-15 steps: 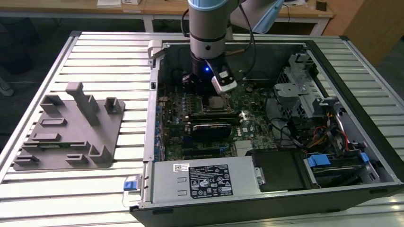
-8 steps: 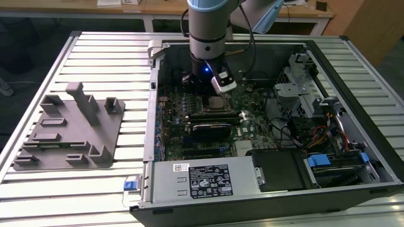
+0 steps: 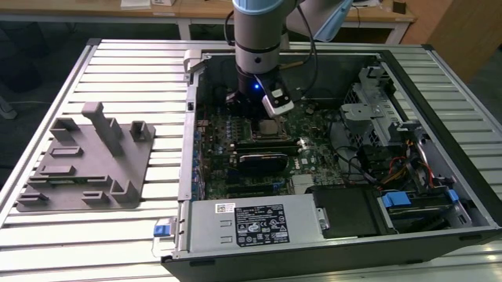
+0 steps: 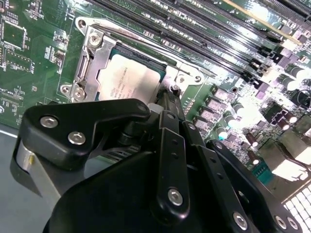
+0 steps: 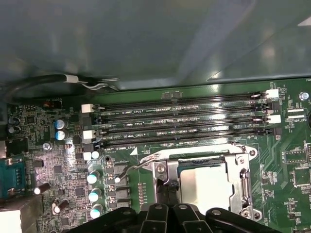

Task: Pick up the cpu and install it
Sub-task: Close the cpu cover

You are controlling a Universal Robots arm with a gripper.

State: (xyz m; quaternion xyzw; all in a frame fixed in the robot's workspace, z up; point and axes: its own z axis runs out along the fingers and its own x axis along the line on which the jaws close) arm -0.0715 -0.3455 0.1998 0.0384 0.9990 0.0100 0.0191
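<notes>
The cpu (image 3: 269, 127), a flat square chip with a pale silver top, lies in the metal-framed socket (image 4: 92, 58) on the green motherboard inside the open computer case. In both wrist views the cpu (image 4: 129, 80) (image 5: 206, 187) sits level within the frame, whose steel bracket (image 5: 243, 184) borders it. My gripper (image 3: 263, 117) hangs straight down from the arm just above the socket. Its tip (image 4: 167, 97) (image 5: 165, 194) reaches the chip's edge, and its black linkage hides part of the socket.
A grey fixture tray (image 3: 86, 158) with upright blocks lies on the slatted table at the exterior view's left. Memory slots (image 5: 180, 124), capacitors (image 5: 95, 194) and a black card (image 3: 263, 160) surround the socket. Power supply (image 3: 251, 226), drive cage (image 3: 377, 111) and cables crowd the case.
</notes>
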